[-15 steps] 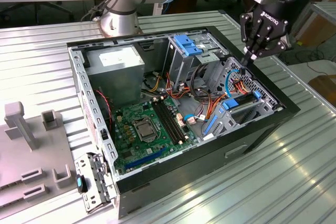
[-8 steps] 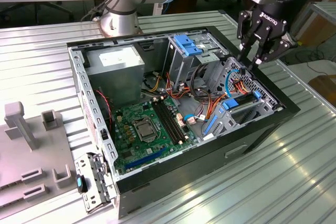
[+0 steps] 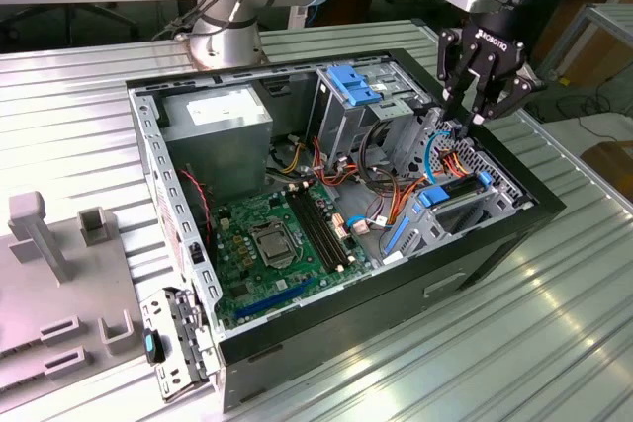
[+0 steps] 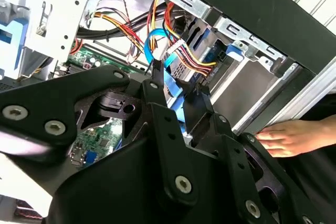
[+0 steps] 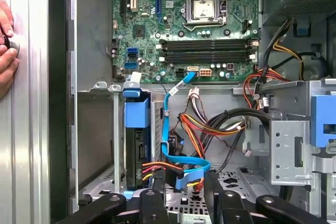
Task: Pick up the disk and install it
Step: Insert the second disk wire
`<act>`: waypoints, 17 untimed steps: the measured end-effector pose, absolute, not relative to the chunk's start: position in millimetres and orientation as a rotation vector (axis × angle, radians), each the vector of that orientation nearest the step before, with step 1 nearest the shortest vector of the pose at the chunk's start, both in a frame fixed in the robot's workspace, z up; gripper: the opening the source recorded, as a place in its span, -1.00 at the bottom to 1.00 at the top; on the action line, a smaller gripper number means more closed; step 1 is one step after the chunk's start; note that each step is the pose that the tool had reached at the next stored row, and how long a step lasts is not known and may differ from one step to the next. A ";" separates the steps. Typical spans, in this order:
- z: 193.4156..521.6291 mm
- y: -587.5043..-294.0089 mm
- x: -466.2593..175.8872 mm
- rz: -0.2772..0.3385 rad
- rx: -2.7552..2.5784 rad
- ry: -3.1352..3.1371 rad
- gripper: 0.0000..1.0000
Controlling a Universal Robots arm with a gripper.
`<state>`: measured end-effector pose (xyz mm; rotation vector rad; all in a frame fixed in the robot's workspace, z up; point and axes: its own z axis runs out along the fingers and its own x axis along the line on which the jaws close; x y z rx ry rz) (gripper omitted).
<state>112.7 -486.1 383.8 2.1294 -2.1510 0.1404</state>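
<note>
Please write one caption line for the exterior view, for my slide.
Robot gripper hovers over the disk seated in its bay inside the open computer case.

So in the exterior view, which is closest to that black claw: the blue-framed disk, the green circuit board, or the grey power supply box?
From the gripper, nearest first:
1. The disk, just below it, at the case's side on the exterior view's right.
2. The circuit board, mid-case floor.
3. The power supply box, far corner, on the exterior view's left.

The dark disk [image 5: 137,145] in its blue carrier sits seated in the drive bay.
</note>
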 end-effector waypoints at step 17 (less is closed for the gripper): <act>378.7 -485.0 112.7 0.262 2.068 -2.091 -0.46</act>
